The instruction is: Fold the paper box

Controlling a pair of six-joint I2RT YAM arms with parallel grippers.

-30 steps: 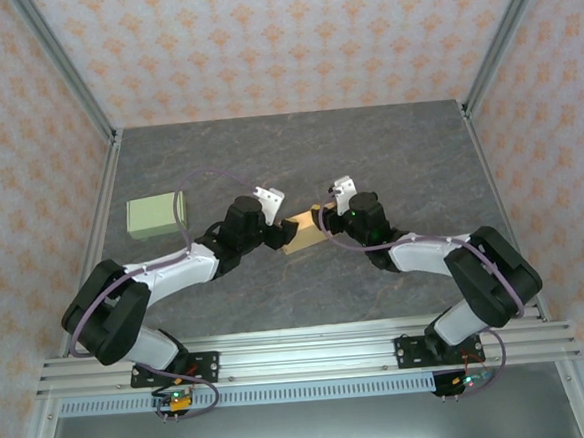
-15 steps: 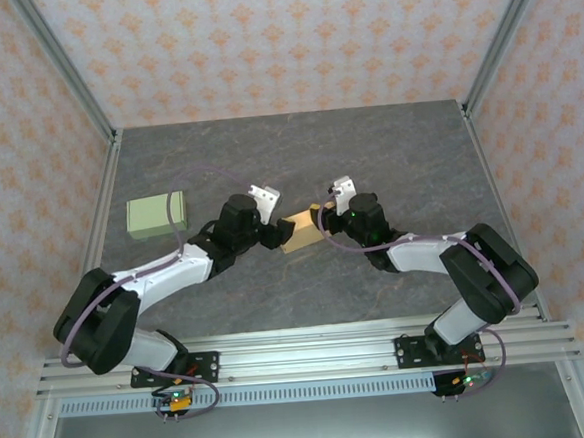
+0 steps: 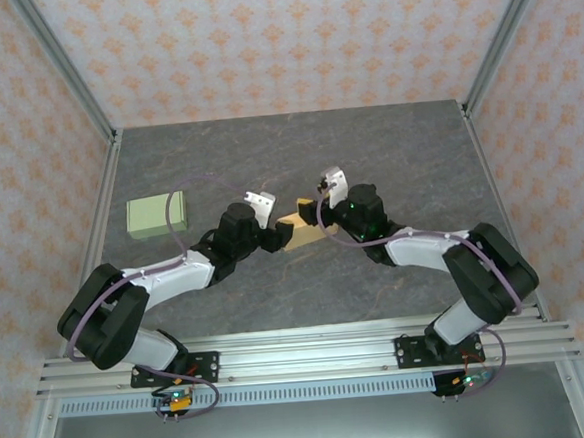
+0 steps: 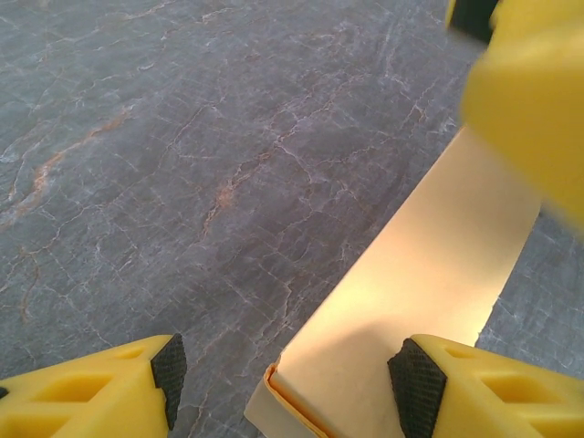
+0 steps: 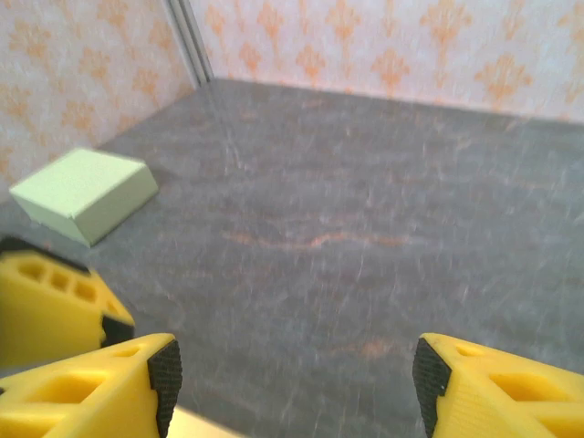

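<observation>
Overhead view of a dark grey, veined tabletop walled in by orange-patterned panels. Near the middle, a tan paper box folded into a long box shape, lying between two arms reaching in from the near edge. At its left end, the left tool; at its right end, the right tool, tipped over the paper box. Well off to the left, a pale green folded box, apart from both arms.

From the left wrist: left tool spread wide, clamping nothing, with a corner of the paper box lying between the yellow fingers and right up against the right-hand one.

From the right wrist: right tool likewise wide open, holding nothing, above bare tabletop, with a sliver of the paper box at the lower edge.
</observation>
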